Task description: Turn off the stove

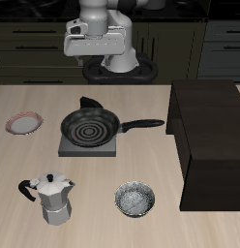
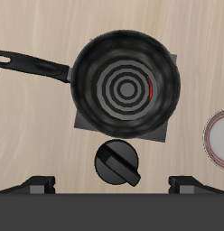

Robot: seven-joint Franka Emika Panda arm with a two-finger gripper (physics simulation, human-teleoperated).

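The stove is a flat dark-grey slab in the middle of the table, mostly covered by a black frying pan with a spiral-ringed base. Its small dark knob sits at the stove's back edge, toward the robot's base. In the wrist view the knob lies just beside the pan, with a corner of the stove showing and a small red streak inside the pan. My gripper hangs high above the table behind the stove. In the wrist view the gripper is wide open and empty, its fingers flanking the knob from above.
A large dark brown cabinet stands beside the stove, near the pan's handle. A moka pot and a patterned bowl stand near the table's front edge. A small plate lies beyond the stove's other side.
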